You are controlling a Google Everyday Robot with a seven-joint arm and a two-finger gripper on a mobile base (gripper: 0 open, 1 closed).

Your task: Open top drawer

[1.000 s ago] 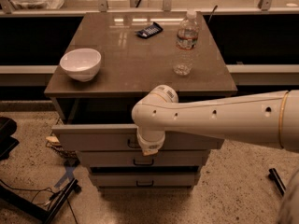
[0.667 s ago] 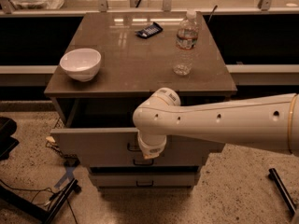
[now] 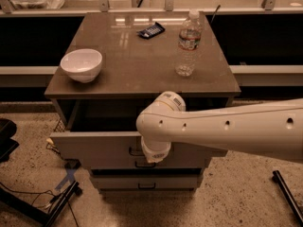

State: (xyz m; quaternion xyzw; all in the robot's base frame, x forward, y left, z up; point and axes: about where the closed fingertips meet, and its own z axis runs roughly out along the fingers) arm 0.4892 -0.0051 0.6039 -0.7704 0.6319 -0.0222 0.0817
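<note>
The top drawer (image 3: 94,148) of the cabinet stands pulled out toward me. Its pale grey front hangs well forward of the tabletop and a dark gap shows behind it. Its small dark bar handle (image 3: 134,152) peeks out just left of my gripper (image 3: 151,158). The gripper is at the middle of the drawer front, right at the handle, and the white wrist and arm (image 3: 222,129) reaching in from the right cover most of it. Two narrower drawers (image 3: 147,181) below stay pushed in.
On the brown tabletop (image 3: 137,65) stand a white bowl (image 3: 81,64) at the left, a clear water bottle (image 3: 188,44) at the right and a dark packet (image 3: 151,30) at the back. Black cables and a stand (image 3: 52,205) lie on the floor at the lower left.
The top drawer has slid farther out toward me, and my gripper and arm have drawn back with it at the handle.
</note>
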